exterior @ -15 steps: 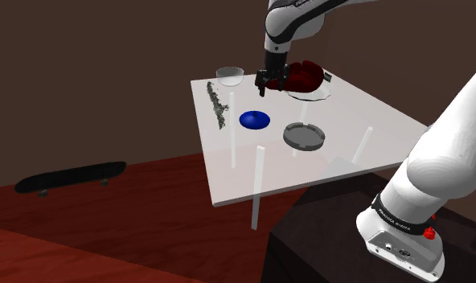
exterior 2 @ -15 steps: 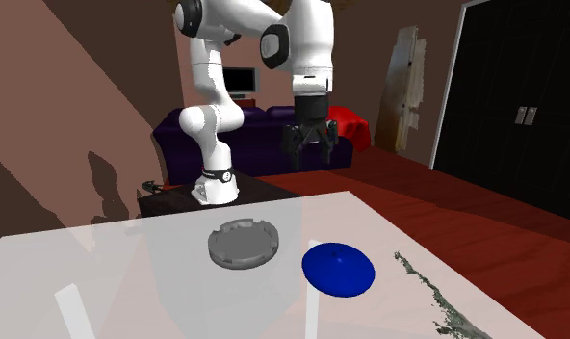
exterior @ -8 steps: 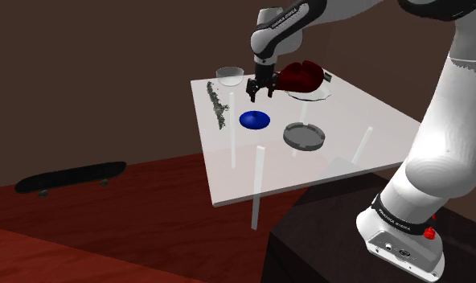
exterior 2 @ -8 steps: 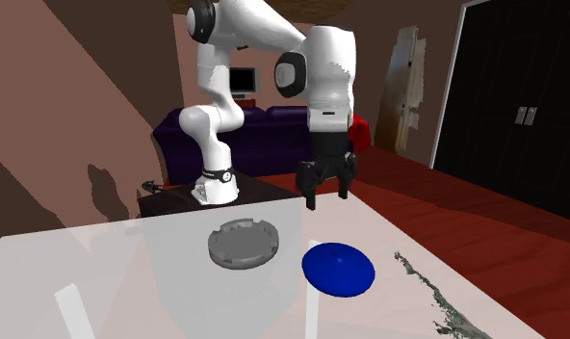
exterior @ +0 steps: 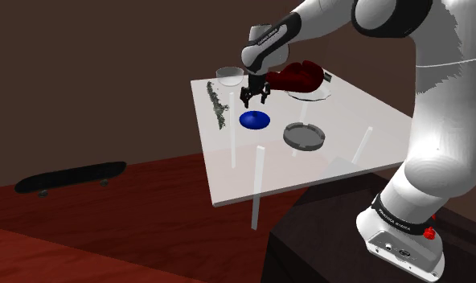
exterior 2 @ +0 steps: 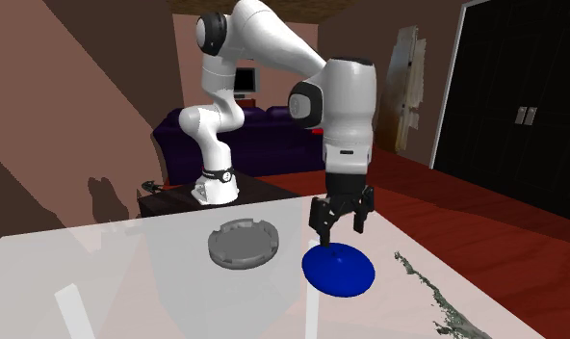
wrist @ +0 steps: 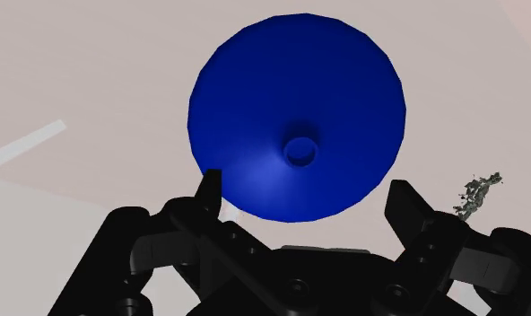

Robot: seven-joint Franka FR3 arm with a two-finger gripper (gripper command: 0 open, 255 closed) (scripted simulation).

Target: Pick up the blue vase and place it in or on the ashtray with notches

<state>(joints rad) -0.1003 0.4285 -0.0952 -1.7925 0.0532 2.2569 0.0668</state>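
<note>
Gripper (exterior 2: 341, 231) lowered, spread, over blue vase (exterior 2: 339, 271), ashtray (exterior 2: 242, 246) nearby

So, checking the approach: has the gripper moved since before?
Yes. Against the ashtray, the gripper dropped and shifted to the second exterior view's right, over the blue vase.

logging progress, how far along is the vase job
Done: the open pincer is lined up right above the blue vase. In hand: the grasp, not yet closed; the vase lies on the table, apart from the ashtray. Left: close on it, lift, set it on the ashtray.
</note>
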